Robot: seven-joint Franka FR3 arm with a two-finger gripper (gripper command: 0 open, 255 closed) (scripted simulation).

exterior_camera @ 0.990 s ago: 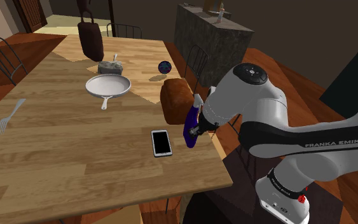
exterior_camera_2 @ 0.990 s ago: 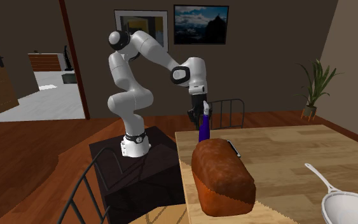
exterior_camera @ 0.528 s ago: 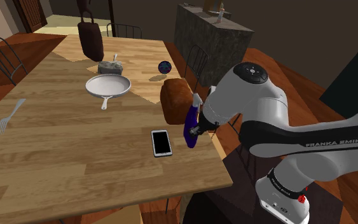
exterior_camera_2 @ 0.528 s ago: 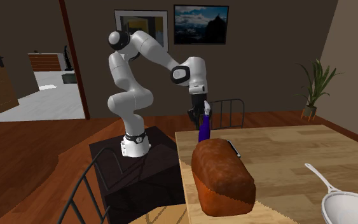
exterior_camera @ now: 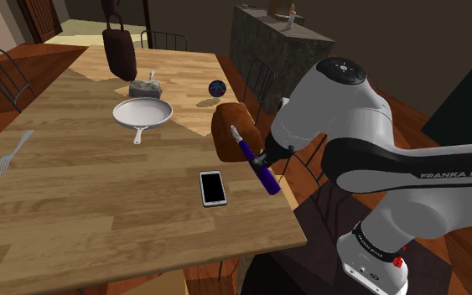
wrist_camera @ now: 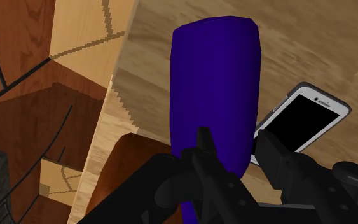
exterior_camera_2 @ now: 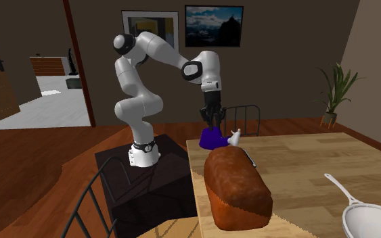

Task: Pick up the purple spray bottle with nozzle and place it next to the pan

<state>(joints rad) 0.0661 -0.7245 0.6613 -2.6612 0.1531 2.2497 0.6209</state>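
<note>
The purple spray bottle [exterior_camera: 257, 164] with its white nozzle [exterior_camera_2: 235, 137] hangs tilted, almost lying over, just above the wooden table's [exterior_camera: 100, 201] edge nearest the stand. My black gripper [exterior_camera: 262, 159] is shut on it; in the wrist view the fingers [wrist_camera: 202, 147] clasp the purple body [wrist_camera: 215, 83]. From the second exterior view the gripper [exterior_camera_2: 211, 124] comes down onto the bottle [exterior_camera_2: 212, 139] from above. The pale pan [exterior_camera: 142, 111] lies farther in on the table, past the brown loaf [exterior_camera: 229, 131], well apart from the bottle.
A white-framed phone [exterior_camera: 213, 188] lies on the table beside the bottle. Also on the table are a fork [exterior_camera: 14, 151], a dark ball [exterior_camera: 217, 87], a grey lump [exterior_camera: 146, 86] and a dark bag [exterior_camera: 118, 50]. A wire chair [exterior_camera: 259, 84] stands at the table's edge.
The hand has risen a little and turned, swinging the held bottle from upright to nearly lying over, nozzle now pointing toward the loaf.
</note>
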